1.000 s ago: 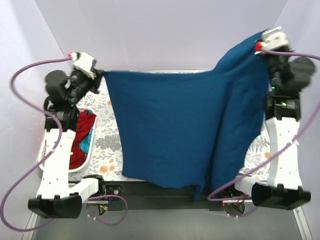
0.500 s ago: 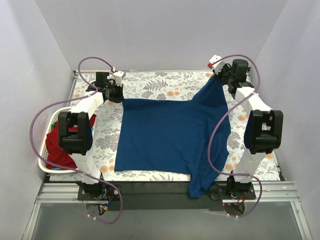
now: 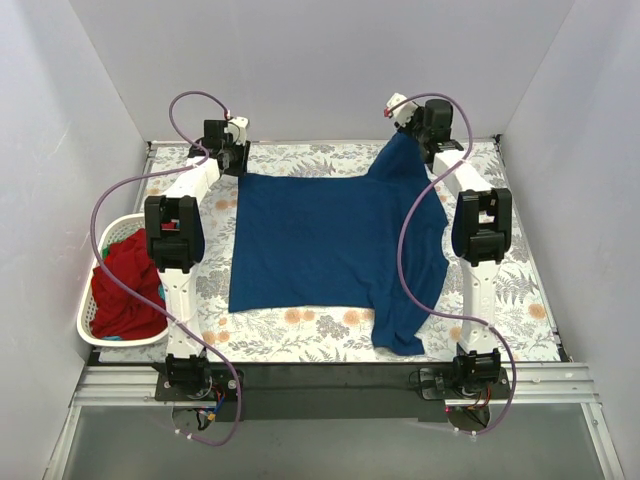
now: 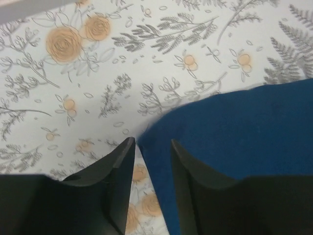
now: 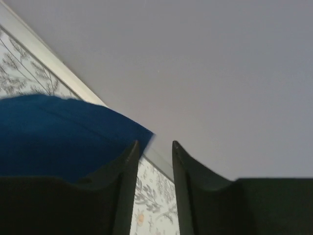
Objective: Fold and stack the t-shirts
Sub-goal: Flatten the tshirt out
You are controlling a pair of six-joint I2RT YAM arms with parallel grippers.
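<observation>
Top external, left hand [image 3: 241,161], right hand [image 3: 405,130] letting go of navy t-shirt [image 3: 320,240] corners, red t-shirt [image 3: 125,285] partly hidden

The navy t-shirt [image 3: 320,240] lies spread, one corner still up, just released by right pincer [image 3: 406,132].

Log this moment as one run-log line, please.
navy t-shirt spread, far-right corner raised | left gripper, right gripper at far corners | grip unclear

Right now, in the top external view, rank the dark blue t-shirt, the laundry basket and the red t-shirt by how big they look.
1. dark blue t-shirt, by far the largest.
2. white laundry basket.
3. red t-shirt, heaped inside the basket and filling most of it, so only slightly smaller.
</observation>
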